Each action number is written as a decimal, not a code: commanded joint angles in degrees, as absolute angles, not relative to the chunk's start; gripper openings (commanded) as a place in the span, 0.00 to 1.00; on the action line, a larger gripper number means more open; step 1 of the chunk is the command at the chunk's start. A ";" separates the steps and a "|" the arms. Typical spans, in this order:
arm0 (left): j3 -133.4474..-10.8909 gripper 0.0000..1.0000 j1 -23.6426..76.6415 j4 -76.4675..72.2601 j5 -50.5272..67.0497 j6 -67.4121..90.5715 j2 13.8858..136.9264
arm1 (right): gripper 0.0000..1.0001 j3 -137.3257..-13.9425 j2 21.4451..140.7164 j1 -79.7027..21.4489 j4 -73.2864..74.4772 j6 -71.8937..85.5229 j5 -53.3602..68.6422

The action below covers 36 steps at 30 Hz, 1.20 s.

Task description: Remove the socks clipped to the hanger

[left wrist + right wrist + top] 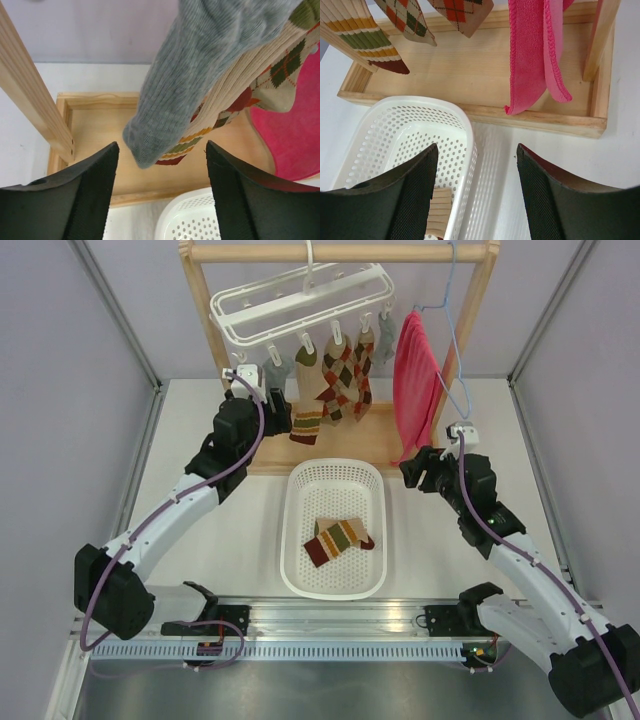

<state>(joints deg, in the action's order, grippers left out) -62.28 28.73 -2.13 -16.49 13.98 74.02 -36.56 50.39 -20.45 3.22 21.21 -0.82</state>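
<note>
The white hanger (300, 300) hangs from the wooden rack's top bar. Socks are clipped under it: a grey one (272, 370), a striped one (306, 415), two argyle ones (335, 390) and another grey one (380, 345). My left gripper (283, 412) is open; in the left wrist view (161, 146) the toe of the grey sock (200, 65) hangs just at the gap between the fingertips, the striped sock (192, 142) behind it. My right gripper (408, 468) is open and empty, over the basket's right rim (476, 147).
A white perforated basket (336, 468) on the table between the arms holds a striped sock (338, 538). A pink-red towel (413, 380) hangs on a blue wire hanger (450, 310) at the right. The wooden rack (340, 252) stands on a tray base (470, 65).
</note>
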 commanded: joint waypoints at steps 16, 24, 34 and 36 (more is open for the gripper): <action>-59.15 0.02 28.56 -7.21 -12.30 14.58 71.02 | 0.69 -35.95 48.60 -20.30 2.55 20.66 1.84; -59.15 0.02 29.35 -1.24 -8.00 16.87 64.69 | 0.68 -37.97 50.36 -20.22 2.72 19.60 6.40; -60.38 0.02 30.59 9.05 -2.02 19.77 59.77 | 0.66 -40.69 51.15 -21.35 0.44 21.79 15.46; -60.29 0.02 30.85 10.63 -1.85 19.86 58.28 | 0.66 -41.74 51.24 -22.41 0.44 22.32 15.56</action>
<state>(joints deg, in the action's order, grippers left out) -58.59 30.28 7.33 -4.29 17.56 61.21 -38.30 51.37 -21.15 3.40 21.23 12.34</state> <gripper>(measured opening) 0.029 0.661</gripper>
